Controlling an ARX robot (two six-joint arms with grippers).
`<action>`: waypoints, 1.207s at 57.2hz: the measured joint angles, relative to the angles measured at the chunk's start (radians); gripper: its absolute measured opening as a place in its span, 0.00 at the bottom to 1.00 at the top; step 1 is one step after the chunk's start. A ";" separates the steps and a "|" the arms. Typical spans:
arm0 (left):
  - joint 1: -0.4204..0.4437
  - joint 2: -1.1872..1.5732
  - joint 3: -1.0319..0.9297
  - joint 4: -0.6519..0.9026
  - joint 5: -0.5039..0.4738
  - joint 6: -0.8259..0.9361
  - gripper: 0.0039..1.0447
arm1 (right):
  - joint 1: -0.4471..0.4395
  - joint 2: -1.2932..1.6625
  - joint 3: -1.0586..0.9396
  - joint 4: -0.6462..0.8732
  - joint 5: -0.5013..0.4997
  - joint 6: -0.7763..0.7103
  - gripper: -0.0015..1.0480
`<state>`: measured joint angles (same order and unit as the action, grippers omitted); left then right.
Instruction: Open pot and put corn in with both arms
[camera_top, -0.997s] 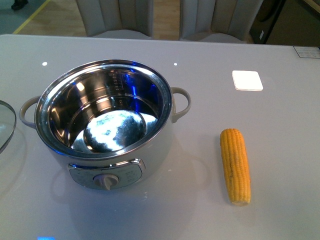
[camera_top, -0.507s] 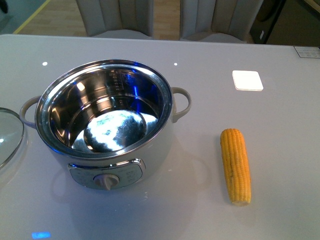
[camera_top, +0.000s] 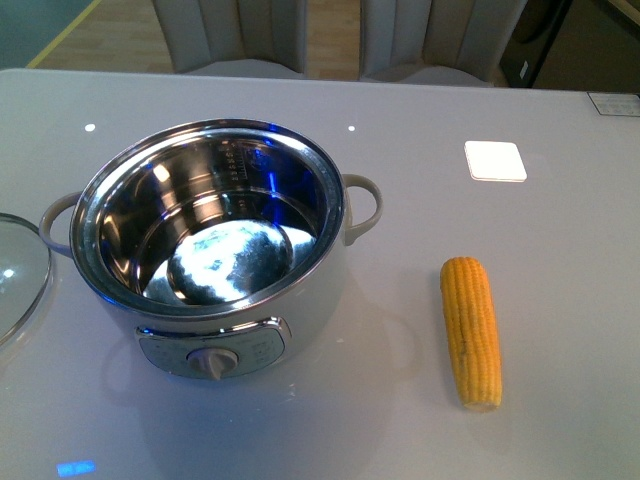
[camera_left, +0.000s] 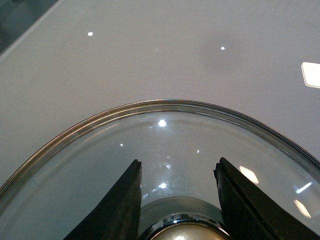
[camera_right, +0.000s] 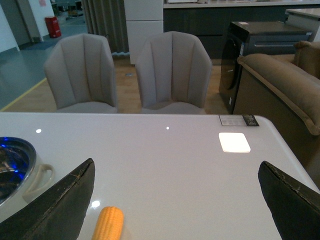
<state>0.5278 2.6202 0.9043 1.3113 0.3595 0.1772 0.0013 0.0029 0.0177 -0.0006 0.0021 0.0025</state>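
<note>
glass lid (camera_top: 18, 278) left of pot (camera_top: 210, 235), corn (camera_top: 471, 331) right.

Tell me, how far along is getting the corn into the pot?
Done: the pot is open and empty, its glass lid off to its left. In hand: the left gripper straddles the lid's knob; whether it grips is unclear. Remaining: the corn lies on the table right of the pot, the open right gripper not touching it.

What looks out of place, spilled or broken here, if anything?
Nothing stands out. The pot stands upright, open and empty. The glass lid sits off to its left, its knob between the fingers of the left gripper. The corn lies whole on the table to the pot's right. No spills or damage show.
</note>
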 joint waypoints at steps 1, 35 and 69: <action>0.000 0.002 0.000 0.005 0.000 -0.004 0.38 | 0.000 0.000 0.000 0.000 0.000 0.000 0.92; 0.010 0.035 0.005 0.058 -0.017 0.005 0.71 | 0.000 0.000 0.000 0.000 0.000 0.000 0.92; -0.001 -0.099 -0.076 0.056 0.005 0.010 0.94 | 0.000 0.000 0.000 0.000 0.000 0.000 0.92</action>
<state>0.5266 2.5210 0.8284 1.3674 0.3641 0.1867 0.0013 0.0029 0.0177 -0.0006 0.0017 0.0025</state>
